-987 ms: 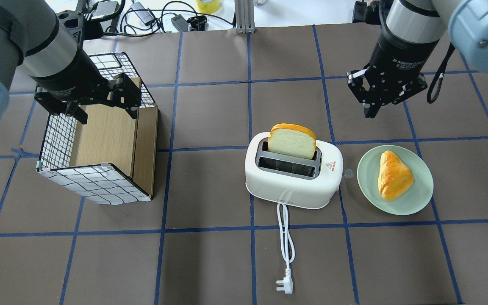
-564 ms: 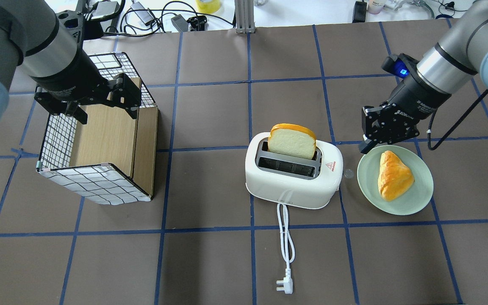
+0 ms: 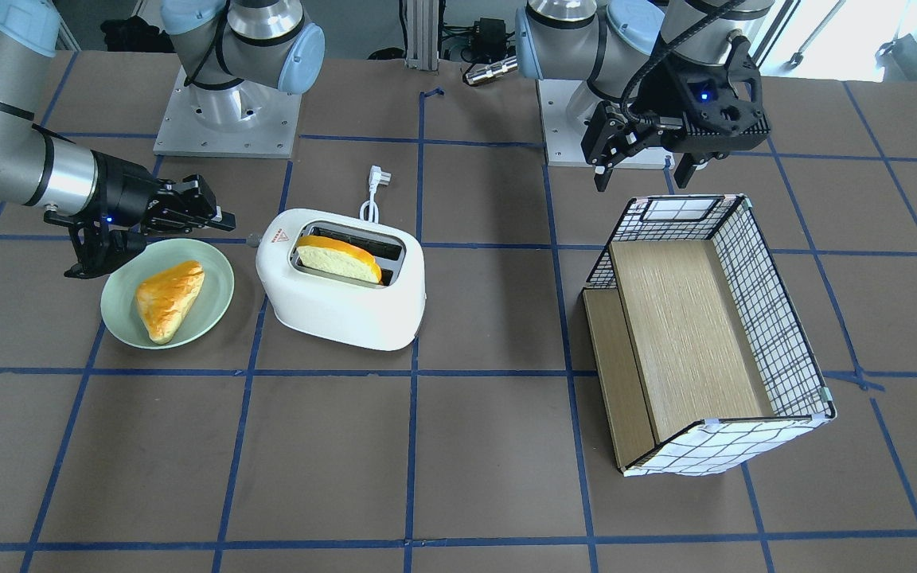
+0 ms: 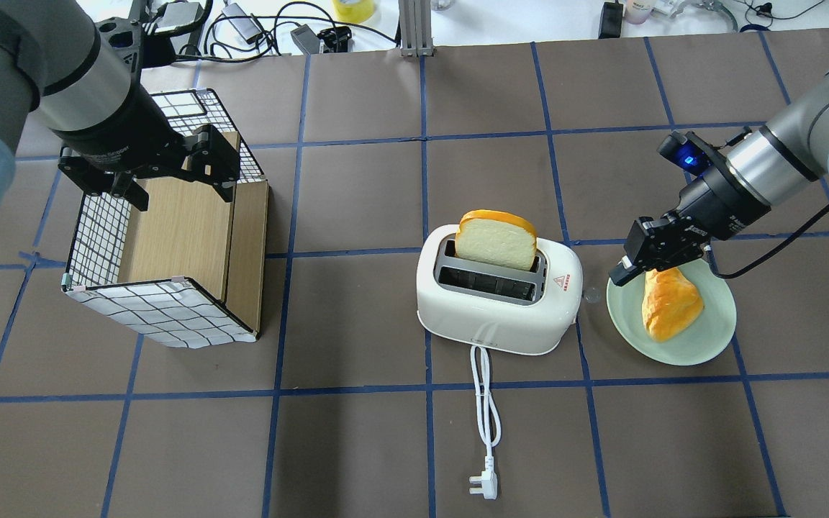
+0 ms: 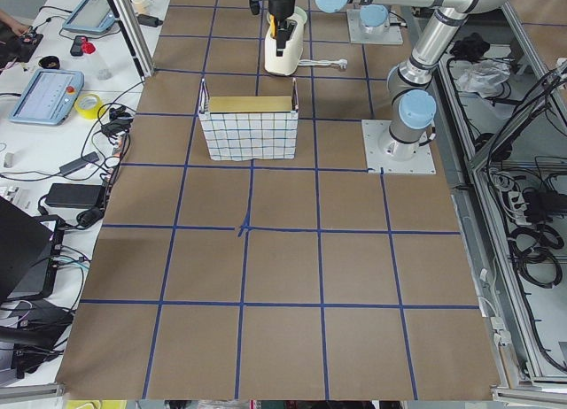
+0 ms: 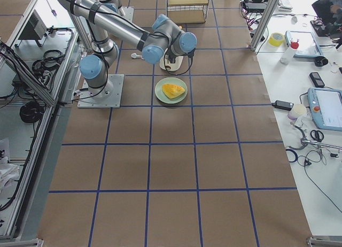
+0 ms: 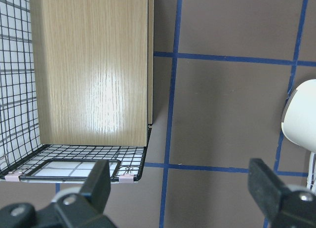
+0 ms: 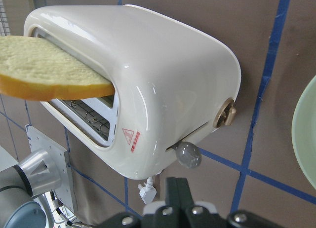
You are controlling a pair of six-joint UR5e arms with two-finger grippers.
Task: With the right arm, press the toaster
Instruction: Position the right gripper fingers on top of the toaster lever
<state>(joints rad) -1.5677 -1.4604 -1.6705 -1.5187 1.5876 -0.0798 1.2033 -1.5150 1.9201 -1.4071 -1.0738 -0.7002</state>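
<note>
The white two-slot toaster [image 4: 497,306] stands mid-table with a bread slice [image 4: 495,241] upright in its far slot. Its small grey lever knob [image 4: 591,293] sticks out of the end that faces the plate. My right gripper [image 4: 620,275] is shut and tilted low, its tip a short way right of the knob, apart from it, above the plate's near rim. In the right wrist view the toaster's end [image 8: 163,80] and knob [image 8: 187,155] lie just ahead of the closed fingers [image 8: 175,188]. My left gripper [image 4: 180,193] is open and empty above the grid-patterned box.
A pale green plate [image 4: 706,342] with a pastry [image 4: 666,302] sits right of the toaster, partly under my right gripper. The toaster's white cord and plug [image 4: 485,417] trail toward the front. The grid-patterned box [image 4: 162,252] with a wooden inside stands at the left.
My right arm has swung down, tilted over, and now points at the toaster's lever end. The left arm, toaster and plate have not moved.
</note>
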